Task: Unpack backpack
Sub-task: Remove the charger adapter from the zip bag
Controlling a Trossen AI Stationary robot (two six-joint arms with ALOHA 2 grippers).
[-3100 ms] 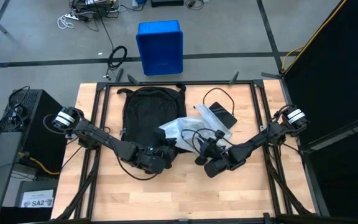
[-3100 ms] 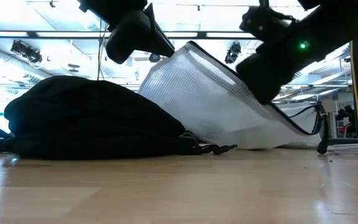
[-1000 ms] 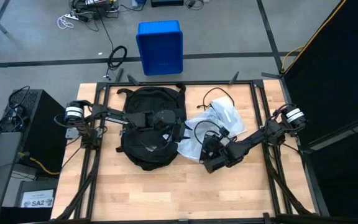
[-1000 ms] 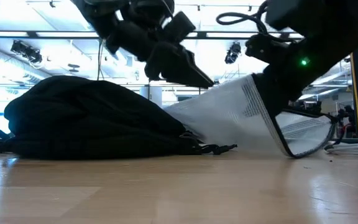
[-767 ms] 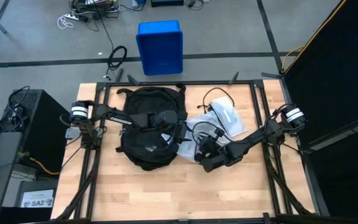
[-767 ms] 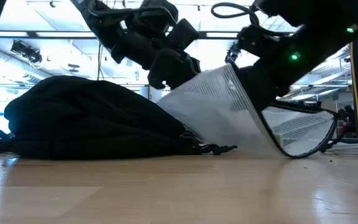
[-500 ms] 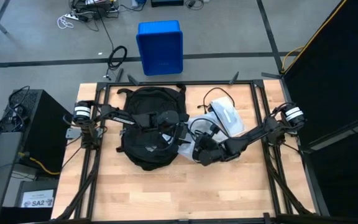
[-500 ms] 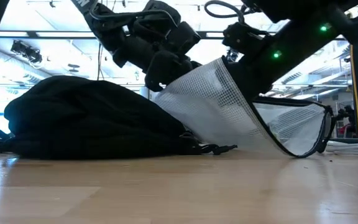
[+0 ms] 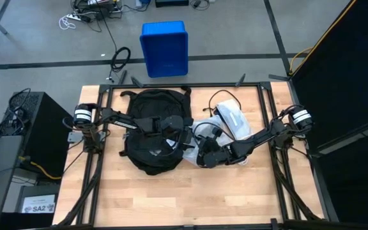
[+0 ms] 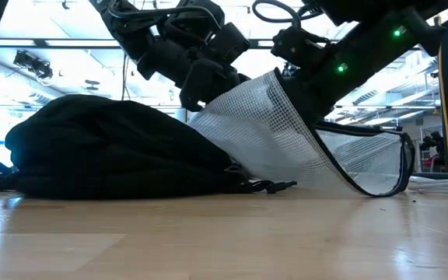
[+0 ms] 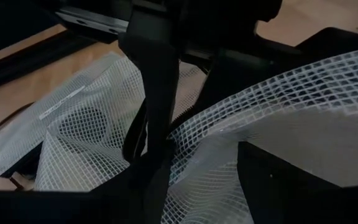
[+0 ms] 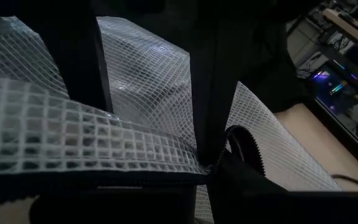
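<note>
A: Your right gripper (image 9: 200, 155), centre frame in the high view, is clamped on the mesh pouch (image 10: 286, 140); that arm stretches in low from the right edge.

B: And your left gripper (image 9: 177, 131)?

A: At the mesh pouch, by the backpack's right edge; its fingers are part open.

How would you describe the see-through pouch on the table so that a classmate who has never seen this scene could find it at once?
Start at the backpack, the big black mound on the wooden table. Leaning against its side, toward the right arm, is the mesh pouch, with both arms meeting at its raised edge. It alone is pale, translucent and gridded, with a dark zip edge.
</note>
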